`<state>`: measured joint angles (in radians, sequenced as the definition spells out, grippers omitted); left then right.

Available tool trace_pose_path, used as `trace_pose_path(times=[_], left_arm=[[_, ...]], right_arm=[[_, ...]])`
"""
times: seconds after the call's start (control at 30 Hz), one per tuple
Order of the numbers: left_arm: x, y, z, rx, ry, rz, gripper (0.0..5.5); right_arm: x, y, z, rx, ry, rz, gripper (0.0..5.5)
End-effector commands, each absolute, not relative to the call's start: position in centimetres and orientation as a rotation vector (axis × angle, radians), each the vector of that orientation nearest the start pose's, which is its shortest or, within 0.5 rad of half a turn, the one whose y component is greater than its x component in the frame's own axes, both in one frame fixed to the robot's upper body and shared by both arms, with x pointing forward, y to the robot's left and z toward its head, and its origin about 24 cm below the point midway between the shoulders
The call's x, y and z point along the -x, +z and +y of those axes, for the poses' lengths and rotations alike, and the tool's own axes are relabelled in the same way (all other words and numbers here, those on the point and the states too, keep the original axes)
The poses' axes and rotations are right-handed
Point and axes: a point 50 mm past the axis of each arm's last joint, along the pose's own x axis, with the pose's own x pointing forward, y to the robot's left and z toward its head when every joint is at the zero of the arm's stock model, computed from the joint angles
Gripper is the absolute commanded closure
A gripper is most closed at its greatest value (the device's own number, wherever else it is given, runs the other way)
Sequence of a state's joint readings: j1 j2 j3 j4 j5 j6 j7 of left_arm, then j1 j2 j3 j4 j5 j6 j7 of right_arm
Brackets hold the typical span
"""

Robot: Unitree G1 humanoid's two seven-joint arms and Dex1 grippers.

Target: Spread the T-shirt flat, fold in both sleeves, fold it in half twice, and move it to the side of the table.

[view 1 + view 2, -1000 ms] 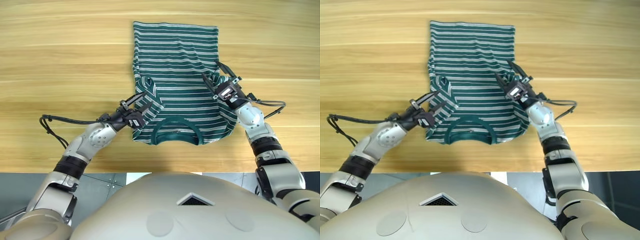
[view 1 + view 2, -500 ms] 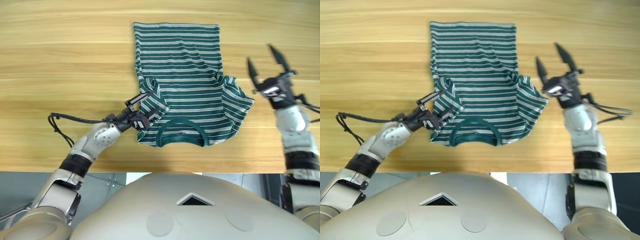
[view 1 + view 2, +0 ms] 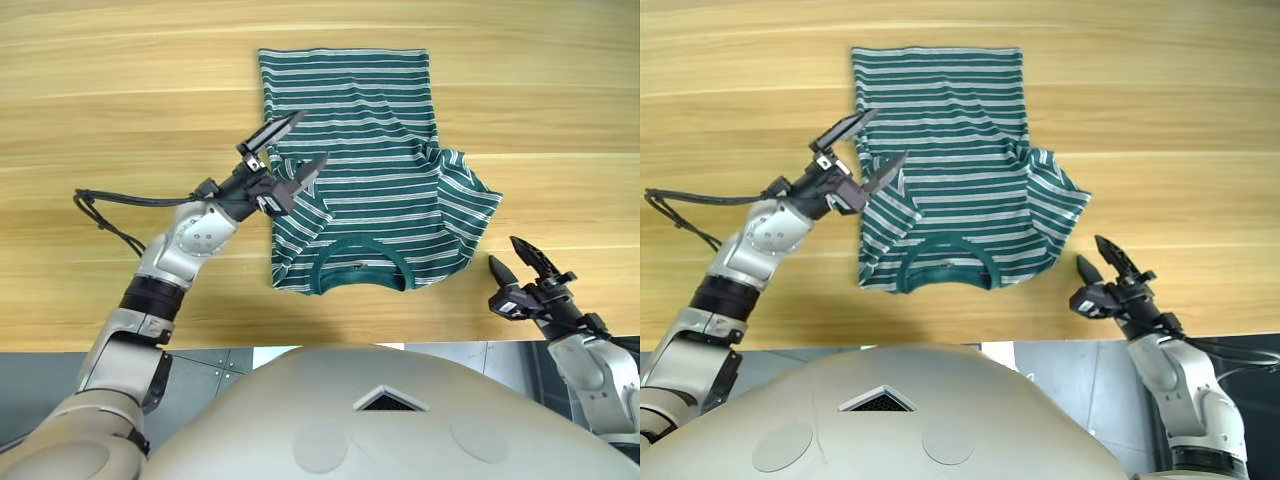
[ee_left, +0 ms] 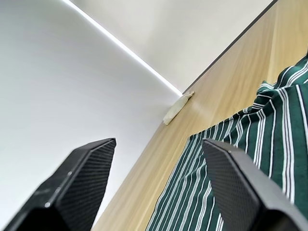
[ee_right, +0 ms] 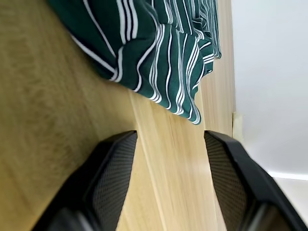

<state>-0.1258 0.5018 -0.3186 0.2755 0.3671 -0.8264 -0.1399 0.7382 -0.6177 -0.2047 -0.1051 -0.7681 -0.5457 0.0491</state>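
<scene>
Hovering left gripper [image 3: 311,137]: my two fingers stand wide apart with nothing between them, over the T-shirt's left border, about halfway between the table's far and near edges.
Left fingers [image 4: 72,192]: in my left wrist view the dark pads frame striped cloth and bare wood running towards the far edge.
Right gripper [image 3: 503,250]: my jaws here are spread as well and hold nothing; they sit close to the table's near edge, right of the shirt and apart from it.
Right fingers [image 5: 110,183]: in my right wrist view both pads hang over bare wood, with a rumpled fold of the shirt beyond them.
T-shirt [image 3: 370,190]: green with pale stripes, lying about midway between the table's left and right edges, hem towards the far edge.
Collar [image 3: 362,265]: faces the near edge, lying flat and open.
Left sleeve [image 3: 300,205]: folded inwards over the body.
Right sleeve [image 3: 472,195]: sticks out rumpled towards the right edge.
Table [image 3: 100,100]: pale wood planks under everything.
Cable [image 3: 100,205]: a black loop trails from my left arm over the wood, left of the shirt.
</scene>
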Motion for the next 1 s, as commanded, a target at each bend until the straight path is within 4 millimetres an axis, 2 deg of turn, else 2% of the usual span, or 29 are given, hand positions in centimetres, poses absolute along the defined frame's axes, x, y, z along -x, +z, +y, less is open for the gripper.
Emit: trace_pose_path(times=[0.03,0.2,0.33,0.57,0.73,1.0], left_arm=[[-23.6,5.0,14.8,-0.830,-0.745,-0.513,2.15],[-23.6,4.4,14.3,-0.830,-0.747,-0.501,2.15],[-23.7,3.7,13.6,-0.827,-0.760,-0.490,2.15],[-23.6,3.3,13.1,-0.807,-0.757,-0.489,2.15],[-23.6,3.1,12.7,-0.796,-0.767,-0.492,2.15],[-23.4,2.8,12.5,-0.781,-0.775,-0.485,2.15]], right_arm=[[-7.6,0.4,-25.9,1.330,0.591,0.290,2.89],[-9.4,1.0,-27.2,1.457,0.451,0.270,2.89],[-12.8,0.9,-28.3,1.500,0.512,0.256,2.89],[-15.2,0.6,-27.8,1.511,0.591,0.204,2.89],[-15.9,0.2,-27.1,1.509,0.632,0.171,2.89],[-16.1,-0.5,-27.6,1.512,0.616,0.183,2.89]])
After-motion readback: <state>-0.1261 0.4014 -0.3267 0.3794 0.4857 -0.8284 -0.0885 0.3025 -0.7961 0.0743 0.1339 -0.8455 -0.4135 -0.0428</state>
